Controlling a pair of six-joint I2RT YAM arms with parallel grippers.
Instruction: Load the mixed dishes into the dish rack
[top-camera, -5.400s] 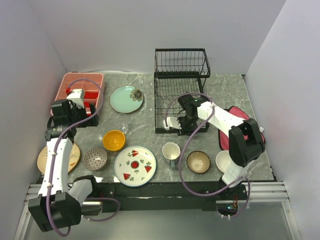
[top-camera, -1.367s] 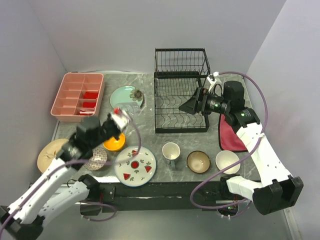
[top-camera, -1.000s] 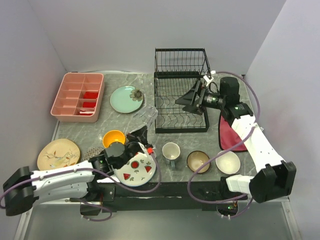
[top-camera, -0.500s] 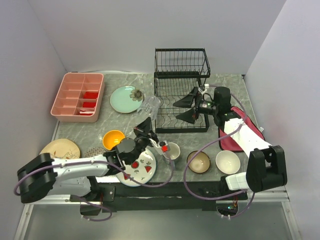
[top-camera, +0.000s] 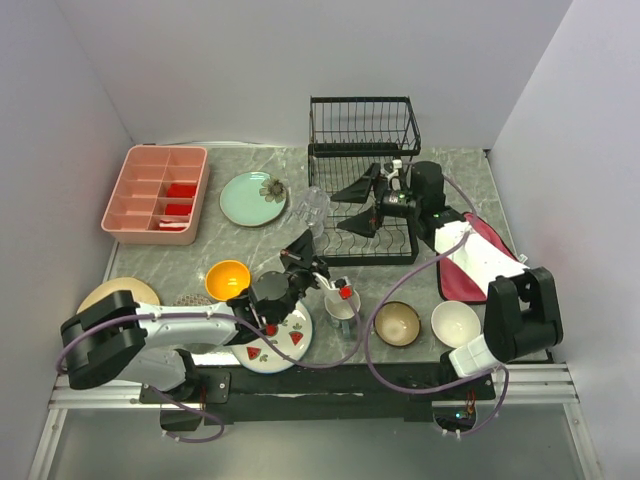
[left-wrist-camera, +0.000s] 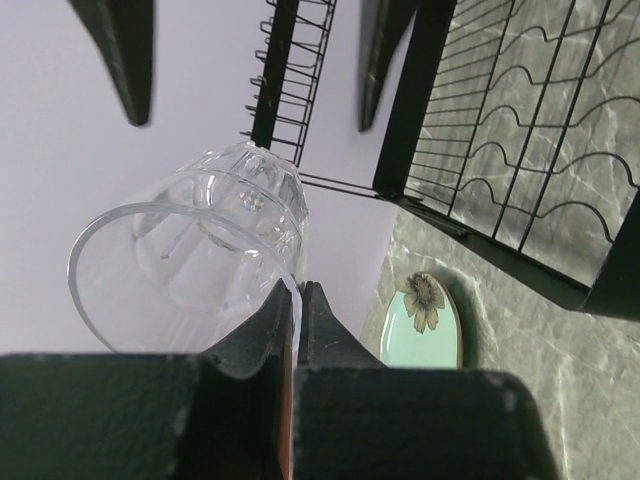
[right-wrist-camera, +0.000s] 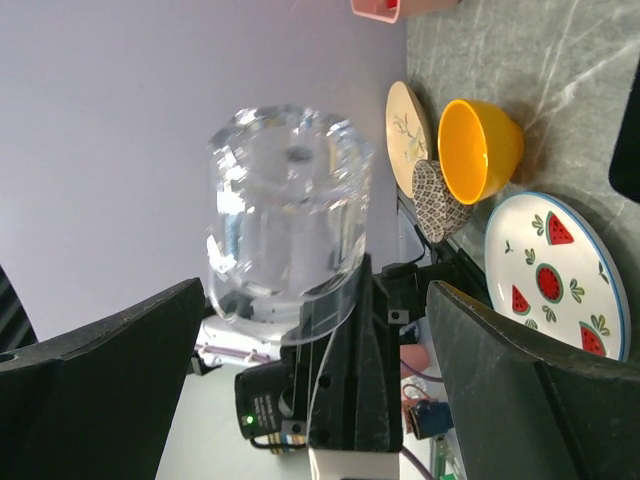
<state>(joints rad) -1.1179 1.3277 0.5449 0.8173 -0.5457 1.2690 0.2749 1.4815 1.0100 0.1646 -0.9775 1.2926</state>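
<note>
My left gripper (top-camera: 305, 234) is shut on the rim of the clear glass (top-camera: 312, 205), holding it in the air left of the black wire dish rack (top-camera: 362, 130). In the left wrist view the jaws (left-wrist-camera: 298, 300) pinch the wall of the glass (left-wrist-camera: 200, 260). The open right gripper (top-camera: 338, 212) reaches out in front of the rack's lower tray and faces the glass (right-wrist-camera: 290, 220), which hangs just beyond its fingertips (right-wrist-camera: 318, 290). On the table lie the mint plate (top-camera: 253, 198), orange bowl (top-camera: 227, 280), watermelon plate (top-camera: 285, 342), white mug (top-camera: 343, 305), brown bowl (top-camera: 397, 323), white bowl (top-camera: 455, 323) and tan plate (top-camera: 105, 295).
A pink compartment tray (top-camera: 155, 190) stands at the back left. A red cloth (top-camera: 470, 262) lies right of the rack, partly under my right arm. The left arm stretches low over the patterned bowl (right-wrist-camera: 435, 200) and the watermelon plate.
My left arm has carried the glass up and to the right, toward the rack. The right gripper has swung left, out in front of the rack toward the glass, opening wider.
</note>
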